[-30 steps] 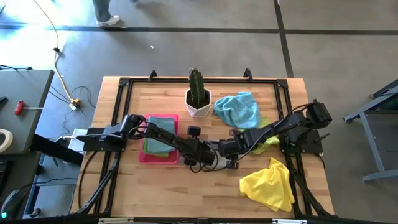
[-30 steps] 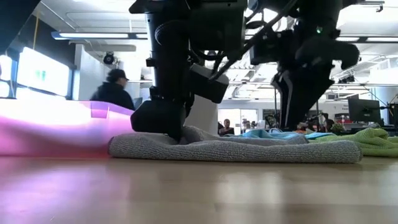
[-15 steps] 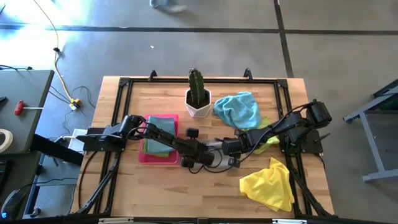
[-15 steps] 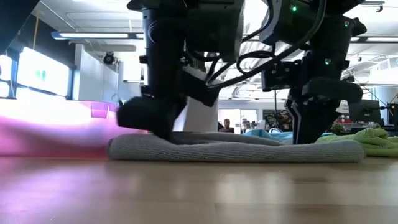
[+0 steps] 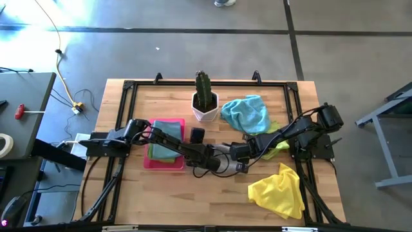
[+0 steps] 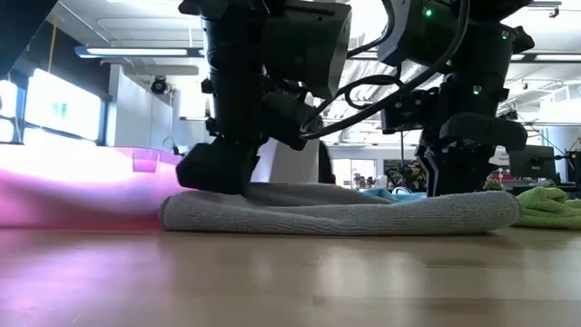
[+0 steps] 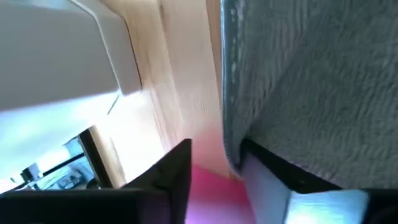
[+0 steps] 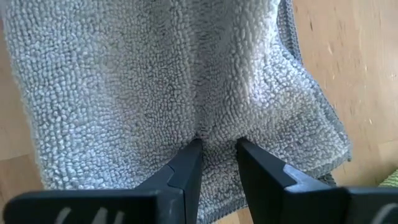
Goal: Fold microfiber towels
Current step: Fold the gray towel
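Wooden table [image 5: 167, 193]: rigid pink tray [image 5: 181, 122] holds folded towels [image 5: 162, 149]. My right gripper [image 8: 217, 146] presses on grey microfiber towel [image 8: 155, 74]; left gripper [image 7: 214, 165] just parted, straddling its edge.

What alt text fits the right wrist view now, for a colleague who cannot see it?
The right claw presses down on a grey microfiber towel, its two dark fingers standing apart on the cloth. The towel fills most of the view, with the wooden table showing beside it.

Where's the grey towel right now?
In the high view the grey towel lies mid-table near the front, just right of the pink tray, under the left gripper and right gripper.
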`<action>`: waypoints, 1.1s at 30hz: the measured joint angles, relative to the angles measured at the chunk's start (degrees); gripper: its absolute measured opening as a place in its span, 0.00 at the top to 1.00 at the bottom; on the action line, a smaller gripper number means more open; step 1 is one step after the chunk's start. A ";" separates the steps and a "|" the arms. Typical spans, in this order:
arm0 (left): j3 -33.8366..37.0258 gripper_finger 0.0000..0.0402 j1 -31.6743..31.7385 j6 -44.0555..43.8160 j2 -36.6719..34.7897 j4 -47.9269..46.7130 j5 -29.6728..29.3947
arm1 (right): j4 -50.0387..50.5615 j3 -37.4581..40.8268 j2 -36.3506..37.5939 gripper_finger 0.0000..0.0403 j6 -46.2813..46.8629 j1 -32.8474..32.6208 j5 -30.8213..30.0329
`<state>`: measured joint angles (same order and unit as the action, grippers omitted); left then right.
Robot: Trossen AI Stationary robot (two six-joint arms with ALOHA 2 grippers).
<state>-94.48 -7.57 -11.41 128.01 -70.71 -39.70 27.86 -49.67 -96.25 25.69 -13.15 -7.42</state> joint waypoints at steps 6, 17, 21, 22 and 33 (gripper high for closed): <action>-0.02 0.56 -1.13 -3.81 0.00 -9.02 1.60 | 1.00 0.00 0.00 0.77 2.09 0.00 0.00; -5.29 0.57 -7.51 -1.25 -0.07 -2.38 14.65 | 3.26 -0.02 0.04 0.77 2.56 -0.02 -1.36; -5.29 0.57 -8.58 2.41 -0.07 5.12 15.30 | 3.83 -0.36 0.04 0.77 2.55 -0.47 -1.31; -5.29 0.57 -8.57 2.61 -0.07 6.12 15.28 | 4.73 -0.76 0.02 0.77 2.51 -0.70 -1.20; -2.08 0.57 -6.54 -1.07 -0.10 9.43 24.60 | 12.99 -6.64 2.75 0.77 7.17 -6.30 -1.18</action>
<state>-96.56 -14.11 -12.47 127.91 -61.27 -15.11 40.85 -56.31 -93.50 32.86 -19.45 -8.60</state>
